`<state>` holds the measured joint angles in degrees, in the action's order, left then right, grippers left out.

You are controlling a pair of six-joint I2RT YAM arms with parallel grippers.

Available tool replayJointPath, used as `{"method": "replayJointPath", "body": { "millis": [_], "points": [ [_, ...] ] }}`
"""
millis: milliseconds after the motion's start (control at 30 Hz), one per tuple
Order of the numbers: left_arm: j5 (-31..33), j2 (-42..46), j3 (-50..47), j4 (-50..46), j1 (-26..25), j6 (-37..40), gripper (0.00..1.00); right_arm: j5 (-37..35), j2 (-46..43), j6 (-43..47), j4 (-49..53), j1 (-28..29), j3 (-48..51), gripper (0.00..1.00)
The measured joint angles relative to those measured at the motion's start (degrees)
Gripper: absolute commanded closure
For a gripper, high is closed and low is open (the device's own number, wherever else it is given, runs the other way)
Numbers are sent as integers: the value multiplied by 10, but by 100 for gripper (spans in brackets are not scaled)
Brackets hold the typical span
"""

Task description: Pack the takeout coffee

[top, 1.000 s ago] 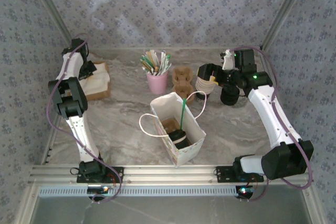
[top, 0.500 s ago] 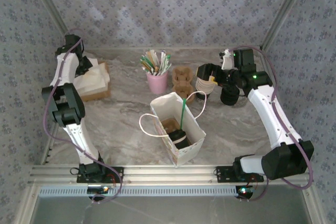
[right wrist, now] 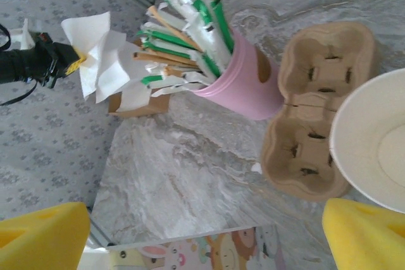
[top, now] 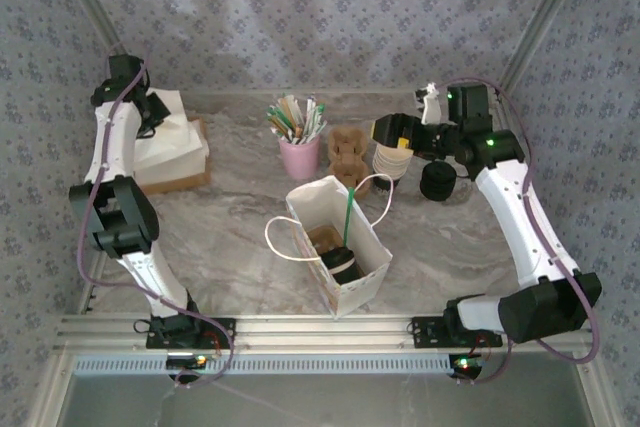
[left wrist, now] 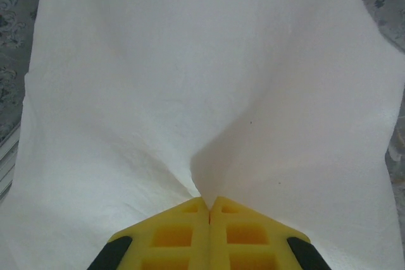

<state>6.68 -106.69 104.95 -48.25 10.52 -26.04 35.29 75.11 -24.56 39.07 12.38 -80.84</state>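
R tool [top: 393, 137] jaws wide, nothing between them, hanging over the lidless cup stack [top: 390, 160]; L tool [left wrist: 209, 205] pinched tight on a fold of white napkin [left wrist: 190, 80] at far-L corner

Near → far:
- Closest to arm bases: printed paper bag [top: 362, 287], upright, mouth open, white loop handles [top: 272, 237] flopped outward. Inside, at its near end, the takeout coffee [top: 343, 265]: round black lid on, cream rim just showing under it, looks upright; cup wall hidden by bag. Green straw [top: 347, 215] stands beside it, brown pulp piece [top: 322, 239] behind it in the bag
- Mid counter: pink holder [top: 299, 159] w/ stirrers, pulp carrier [top: 347, 152] just beside, then the cup stack, then dark round item [top: 437, 182] to the R (lids or a cup, can't tell)
- Far L: napkin pile [top: 172, 147] below L tool

Risks (my read):
- Napkin held by one creased fold only. R wrist view shows the paper fanning out, poss. >1 sheet, so extras may drop on the way to the bag, or the fold slips out
- Path from pile to bag runs near the pink holder; a low pass could catch the stirrers & tip it
- Bag is light & free-standing, so a tool pushing on the rim or snagging a handle could tilt it & the coffee w/ it; lid seal unknown, so poss. spill
- R tool wide, close over the stack; a drop off-centre could topple the cups onto the carrier
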Motion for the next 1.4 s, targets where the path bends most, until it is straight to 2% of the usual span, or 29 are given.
{"method": "replayJointPath", "body": {
  "millis": [167, 400, 567, 767, 900, 1000, 1400],
  "points": [
    [2, -8, 0, 1, 0, 0, 100, 8, 0, 1, 2, 18, -4, 4],
    [2, -66, -13, 10, 0, 0, 100, 10, 0, 5, 4, 23, -4, 4],
    [2, -87, -41, 16, 0, 0, 89, 12, 8, 11, 6, 30, -3, 4],
    [2, -89, -43, 20, 0, 1, 84, 12, 22, 15, 6, 36, -3, 4],
    [2, -89, -43, 20, 0, 0, 89, 12, 23, 17, 6, 41, -2, 3],
    [1, -89, -43, 20, 0, -1, 99, 12, 23, 17, 6, 45, -2, 3],
    [1, -87, -44, 20, 3, 1, 100, 10, 39, 21, 17, 62, -11, 3]
  ]
}}
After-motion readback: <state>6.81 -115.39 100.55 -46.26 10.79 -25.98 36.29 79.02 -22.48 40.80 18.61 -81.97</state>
